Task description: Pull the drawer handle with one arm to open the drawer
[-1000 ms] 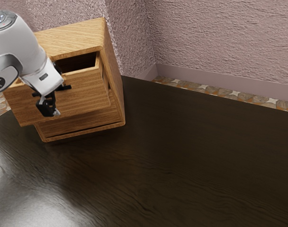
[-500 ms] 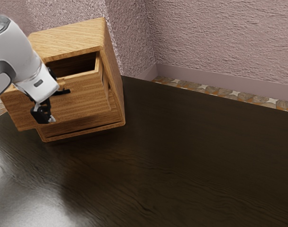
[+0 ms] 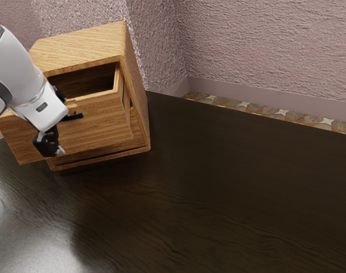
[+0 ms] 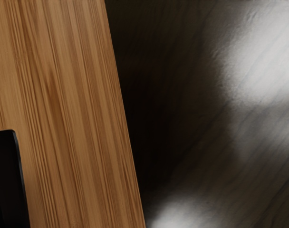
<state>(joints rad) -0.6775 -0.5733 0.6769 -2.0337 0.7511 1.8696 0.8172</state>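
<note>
A wooden cabinet (image 3: 87, 45) stands in the corner at the exterior view's upper left. Its top drawer (image 3: 99, 122) is pulled partly out, leaving a dark opening (image 3: 85, 79) behind its front panel. My gripper (image 3: 48, 147) is at the left end of that drawer front, with its black fingers close together on the drawer handle, which my hand mostly hides. In the wrist view the drawer front (image 4: 59, 109) runs close beside the hand, and the black handle (image 4: 4, 180) sits at the lower corner.
A lower drawer (image 3: 99, 152) sits shut under the pulled one. The dark wooden table (image 3: 218, 193) spreads across the exterior view's right and front. Rough pink walls (image 3: 264, 40) close the back, with a patterned floor strip (image 3: 275, 111) beyond the table edge.
My hand has moved toward the exterior view's left and lower edge, and the top drawer has slid further out of the cabinet with it.
</note>
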